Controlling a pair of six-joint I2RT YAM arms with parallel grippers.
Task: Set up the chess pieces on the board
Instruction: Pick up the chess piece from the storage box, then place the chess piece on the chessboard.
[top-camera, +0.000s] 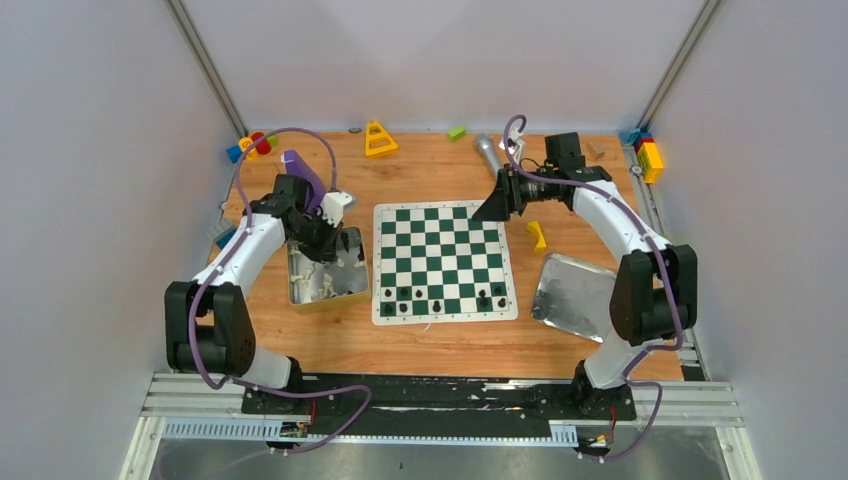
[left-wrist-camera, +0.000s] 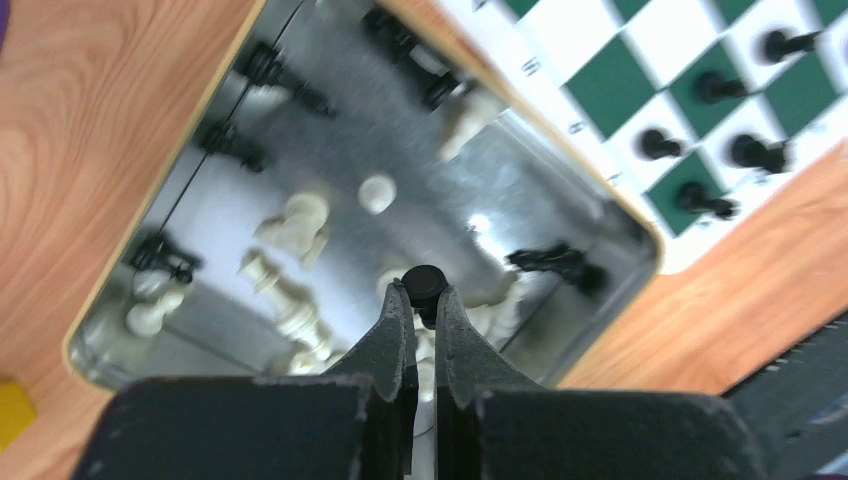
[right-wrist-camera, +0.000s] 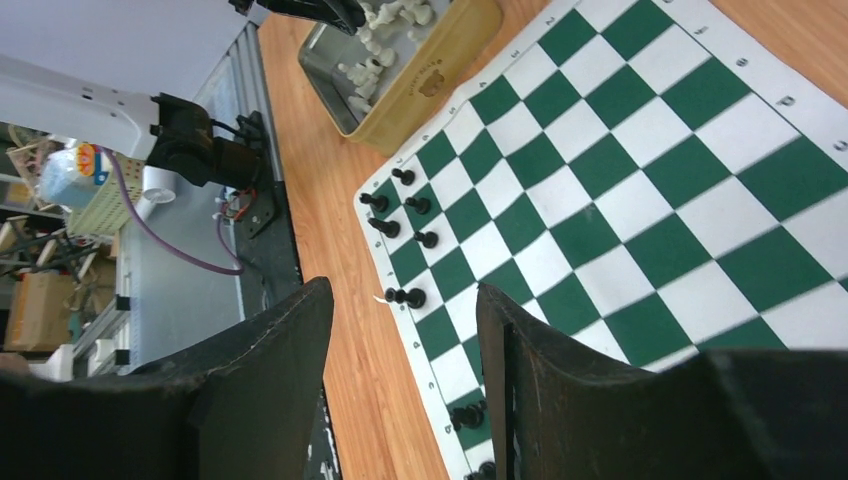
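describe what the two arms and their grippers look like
The left arm and right arm have white curved links between chunky black joints. A thin purple cable loops along each. The left gripper and right gripper each have two matte black tapered fingers.

The board (top-camera: 440, 245) is checkered dark green and white with a white border, black chess pieces (top-camera: 404, 292) on its near rows, and left of it a silvery, gold-walled tin (top-camera: 335, 302) holds cream and black pieces on the wood-brown bench (top-camera: 440, 345).

A robot lab: white enclosure walls (top-camera: 90, 150), aluminium rails (top-camera: 190, 400).
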